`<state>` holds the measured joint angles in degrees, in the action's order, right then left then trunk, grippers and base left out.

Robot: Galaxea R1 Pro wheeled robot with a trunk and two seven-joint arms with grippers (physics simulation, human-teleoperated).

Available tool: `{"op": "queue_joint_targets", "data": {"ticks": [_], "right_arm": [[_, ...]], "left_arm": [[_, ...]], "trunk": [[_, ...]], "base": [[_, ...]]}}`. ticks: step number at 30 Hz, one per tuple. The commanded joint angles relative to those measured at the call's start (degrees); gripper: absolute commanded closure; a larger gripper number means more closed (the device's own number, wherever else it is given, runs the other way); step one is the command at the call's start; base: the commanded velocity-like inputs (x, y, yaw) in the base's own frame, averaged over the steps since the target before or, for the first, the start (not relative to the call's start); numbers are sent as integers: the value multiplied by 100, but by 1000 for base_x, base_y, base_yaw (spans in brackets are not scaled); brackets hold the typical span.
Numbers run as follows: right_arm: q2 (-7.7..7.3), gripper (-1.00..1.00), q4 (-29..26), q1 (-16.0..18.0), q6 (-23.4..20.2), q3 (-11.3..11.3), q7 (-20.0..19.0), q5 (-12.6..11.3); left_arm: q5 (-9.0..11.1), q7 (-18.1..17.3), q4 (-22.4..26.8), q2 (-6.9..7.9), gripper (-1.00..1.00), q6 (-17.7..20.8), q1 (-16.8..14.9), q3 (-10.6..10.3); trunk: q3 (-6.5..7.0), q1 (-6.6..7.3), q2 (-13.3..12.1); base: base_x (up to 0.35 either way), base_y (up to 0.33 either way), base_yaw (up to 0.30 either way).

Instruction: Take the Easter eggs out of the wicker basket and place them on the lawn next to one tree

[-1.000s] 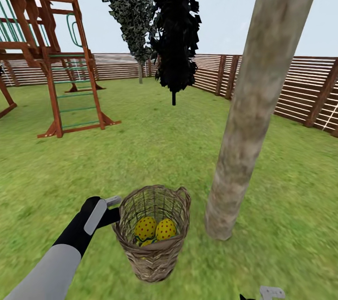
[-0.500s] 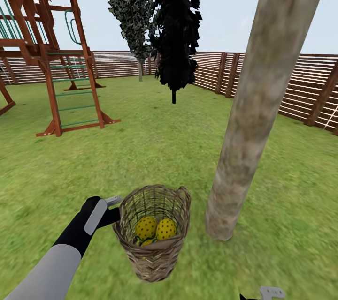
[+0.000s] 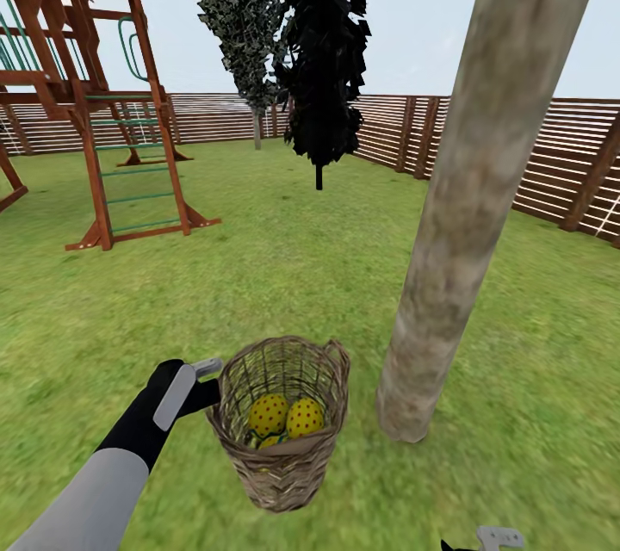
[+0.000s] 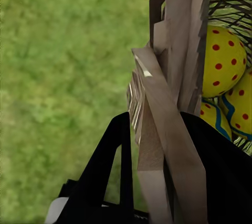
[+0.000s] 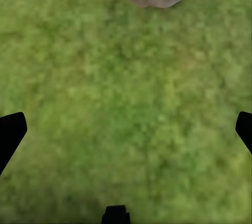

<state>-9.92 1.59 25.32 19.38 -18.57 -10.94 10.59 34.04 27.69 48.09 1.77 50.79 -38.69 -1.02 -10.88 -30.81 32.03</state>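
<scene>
The left gripper [image 4: 157, 145] clamps the rim of the wicker basket [image 3: 280, 430], held beside the tree [image 3: 448, 258] with the eggs [image 3: 287, 417] inside. The right gripper [image 5: 126, 135] hangs wide open and empty over the lawn [image 5: 105, 77]. The eggs look smooth, rigid and likely slippery; gripping across the middle seems safest.

text: none legible | labels: none | brands: none | numbers: none | signs: none

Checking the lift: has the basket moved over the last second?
Yes. The basket, held by the left gripper, has risen slightly against the tree trunk's base.
</scene>
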Motion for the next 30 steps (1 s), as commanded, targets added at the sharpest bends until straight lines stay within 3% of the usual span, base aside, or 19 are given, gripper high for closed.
{"op": "queue_joint_targets", "data": {"ticks": [1,14,16,17,18,19,20,22,24,27,30], "right_arm": [[-4,-100,17,8,31,-50,-13,48],[-10,-100,14,8,31,-50,-30,50],[-90,-100,-43,8,5,-58,-64,70],[-230,-100,-144,17,-185,-69,-118,54],[-282,-100,-383,27,-504,-74,-248,46],[-305,-100,-834,32,-1114,-76,-562,36],[-314,-100,-1289,34,-1888,-76,-1020,33],[-317,-100,-2039,34,-3011,-91,-1907,25],[-362,-100,-2533,34,-3852,-98,-2661,14],[-456,-100,-3222,34,-4914,-128,-3310,-84],[-476,-100,-3342,34,-5600,-140,-3899,-239]], "left_arm": [[94,61,7,4,100,0,-2,-12],[94,61,-47,-1,100,1,0,-12],[94,61,-50,-1,100,1,-2,-14],[94,61,-53,-1,100,1,1,-18],[94,61,-54,-1,100,1,-1,-20],[94,61,-49,-1,100,1,0,-15],[94,62,-47,-1,100,1,-2,-13],[94,63,-46,-1,100,1,-1,-12],[94,66,-46,0,100,1,-5,-12],[94,70,-44,7,100,1,0,-12],[94,70,-34,19,100,1,1,-12]], "trunk": [[-28,-25,52],[-262,-310,573],[-298,-354,653],[-316,-376,694],[-334,-398,734],[-351,-420,774],[-369,-442,814],[-405,-486,894],[-441,-530,974],[-495,-596,1095],[-549,-662,1215]], "base": [[0,0,0],[0,0,0],[0,0,0],[0,0,0],[0,0,0],[0,0,0],[0,0,0],[0,0,0],[0,0,0],[0,0,0],[0,0,0]]}}
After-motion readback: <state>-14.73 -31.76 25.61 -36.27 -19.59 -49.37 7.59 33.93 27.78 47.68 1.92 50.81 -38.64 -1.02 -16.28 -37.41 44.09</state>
